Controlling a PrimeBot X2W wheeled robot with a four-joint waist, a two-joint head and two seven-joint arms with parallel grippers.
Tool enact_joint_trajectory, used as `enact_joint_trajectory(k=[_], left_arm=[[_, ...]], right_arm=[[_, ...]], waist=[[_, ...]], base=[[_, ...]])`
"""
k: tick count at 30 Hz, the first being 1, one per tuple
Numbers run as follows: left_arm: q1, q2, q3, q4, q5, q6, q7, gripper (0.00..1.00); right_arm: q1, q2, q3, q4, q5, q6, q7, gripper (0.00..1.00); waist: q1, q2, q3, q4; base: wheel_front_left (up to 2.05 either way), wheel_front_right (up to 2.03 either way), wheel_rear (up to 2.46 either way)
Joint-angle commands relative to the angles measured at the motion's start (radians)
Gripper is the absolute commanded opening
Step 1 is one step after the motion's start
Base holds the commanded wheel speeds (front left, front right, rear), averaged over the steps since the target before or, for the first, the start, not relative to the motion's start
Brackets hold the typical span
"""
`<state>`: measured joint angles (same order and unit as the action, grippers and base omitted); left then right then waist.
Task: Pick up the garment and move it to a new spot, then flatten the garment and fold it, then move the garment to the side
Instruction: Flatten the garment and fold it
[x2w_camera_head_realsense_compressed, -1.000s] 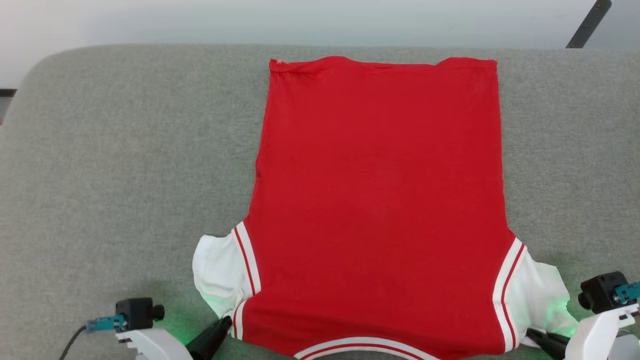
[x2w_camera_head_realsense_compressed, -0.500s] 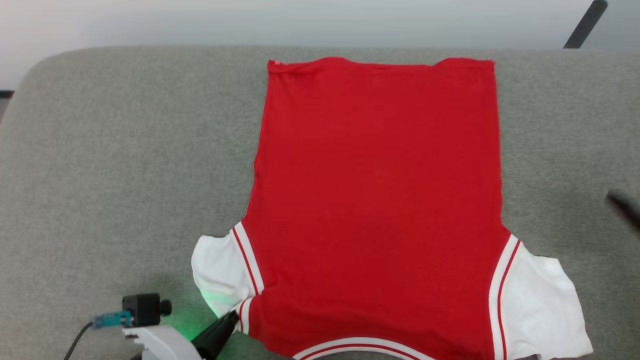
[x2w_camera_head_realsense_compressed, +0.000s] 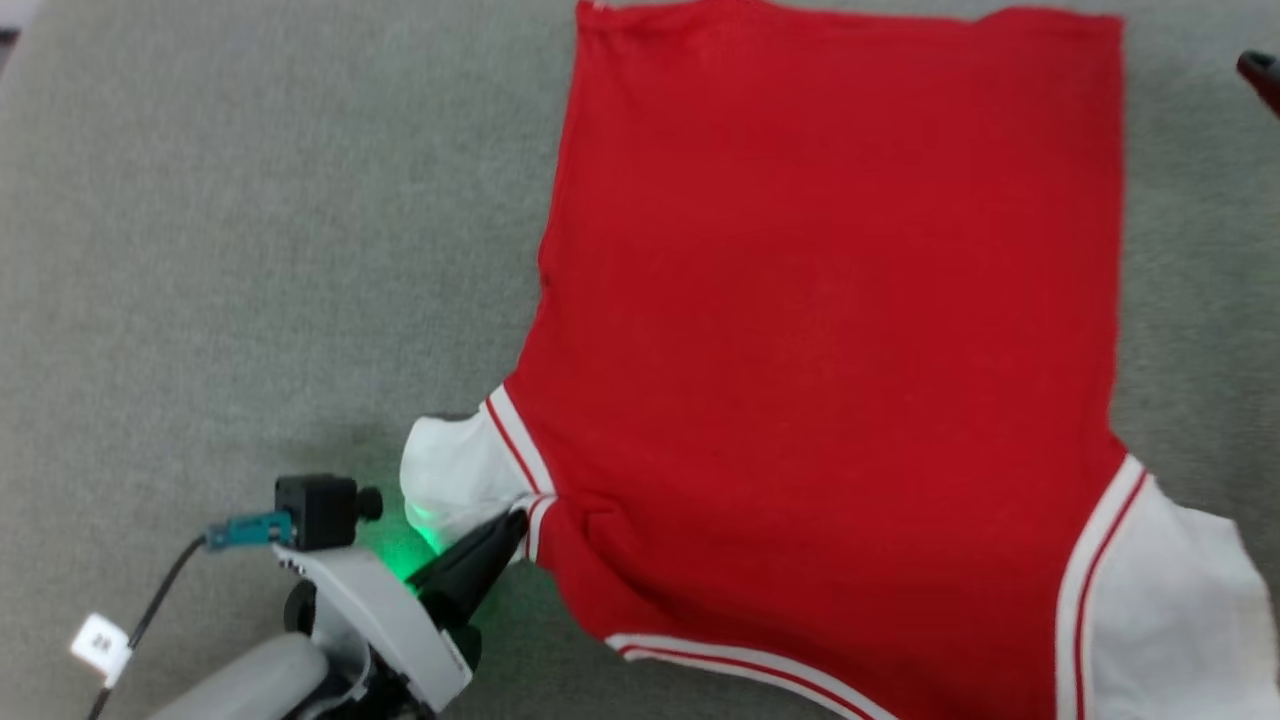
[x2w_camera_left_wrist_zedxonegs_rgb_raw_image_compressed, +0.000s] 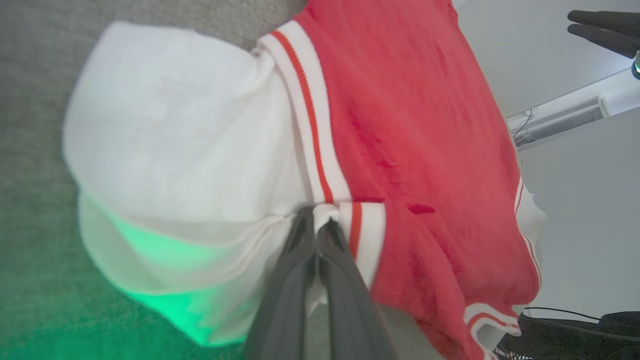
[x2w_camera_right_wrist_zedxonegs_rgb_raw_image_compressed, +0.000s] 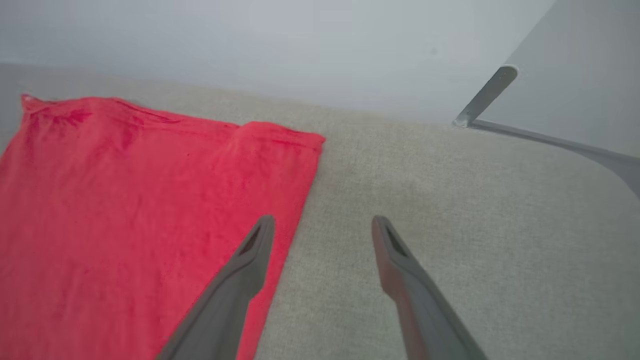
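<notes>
The garment (x2w_camera_head_realsense_compressed: 830, 350) is a red jersey with white sleeves, spread back-up on the grey cushion (x2w_camera_head_realsense_compressed: 250, 250), neckline toward me. My left gripper (x2w_camera_head_realsense_compressed: 510, 525) is shut on the garment where the striped trim meets the left white sleeve (x2w_camera_head_realsense_compressed: 450, 480). In the left wrist view its fingers (x2w_camera_left_wrist_zedxonegs_rgb_raw_image_compressed: 315, 222) pinch that trim, and cloth bunches beside them. My right gripper (x2w_camera_right_wrist_zedxonegs_rgb_raw_image_compressed: 322, 222) is open and empty, hovering over the far right edge of the garment (x2w_camera_right_wrist_zedxonegs_rgb_raw_image_compressed: 125, 210). One dark tip of it (x2w_camera_head_realsense_compressed: 1260, 75) shows at the upper right of the head view. The chest letters are hidden underneath.
The right white sleeve (x2w_camera_head_realsense_compressed: 1170, 600) lies loose at the lower right. Bare grey cushion (x2w_camera_right_wrist_zedxonegs_rgb_raw_image_compressed: 450, 200) stretches to the right of the shirt and to its left. A grey metal strut (x2w_camera_right_wrist_zedxonegs_rgb_raw_image_compressed: 485, 95) rises behind the cushion against a pale wall. A white tag (x2w_camera_head_realsense_compressed: 100, 645) hangs on my left wrist cable.
My right gripper let go of the right sleeve, opened and moved up to the garment's far right edge. The head camera shifted down and closer. My left gripper keeps its grip.
</notes>
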<state>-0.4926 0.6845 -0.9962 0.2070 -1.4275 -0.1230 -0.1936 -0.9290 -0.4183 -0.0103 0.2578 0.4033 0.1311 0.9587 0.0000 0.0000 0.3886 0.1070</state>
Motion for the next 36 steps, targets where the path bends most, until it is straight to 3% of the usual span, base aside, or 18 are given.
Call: enact_joint_trajectory(k=[1,11,22,24,29,36], left_arm=[[-0.027,-0.021,-0.003,0.008,0.011,0.010,0.012,0.00],[-0.080,-0.035,-0.006,-0.004,0.042,0.009,0.019,0.00],[-0.086,-0.010,0.002,0.000,0.026,0.011,0.020,0.00],[-0.091,-0.004,0.006,-0.002,0.026,0.011,0.020,0.00],[-0.075,0.004,0.017,0.002,0.015,0.011,0.004,0.00],[-0.023,0.001,0.018,-0.013,-0.017,0.005,-0.015,0.00]], right_arm=[[-0.060,0.009,0.006,0.062,-0.035,-0.001,0.014,1.00],[-0.326,0.063,-0.067,0.418,-0.266,-0.001,0.057,1.00],[-0.333,0.099,-0.126,0.585,-0.328,-0.001,0.031,1.00],[-0.339,0.101,-0.128,0.595,-0.329,-0.001,0.016,0.00],[-0.332,0.113,-0.140,0.608,-0.308,-0.001,-0.048,0.00],[-0.221,0.052,-0.063,0.574,-0.185,-0.001,-0.111,0.00]], waist=[[0.0000,0.0000,0.096,0.064],[0.0000,0.0000,0.195,0.132],[0.0000,0.0000,0.215,0.139],[0.0000,0.0000,0.216,0.133],[0.0000,0.0000,0.186,0.105],[0.0000,0.0000,0.064,0.075]], base=[[0.00,0.00,0.00],[0.00,0.00,0.00],[0.00,0.00,0.00],[0.00,0.00,0.00],[0.00,0.00,0.00],[0.00,0.00,0.00]])
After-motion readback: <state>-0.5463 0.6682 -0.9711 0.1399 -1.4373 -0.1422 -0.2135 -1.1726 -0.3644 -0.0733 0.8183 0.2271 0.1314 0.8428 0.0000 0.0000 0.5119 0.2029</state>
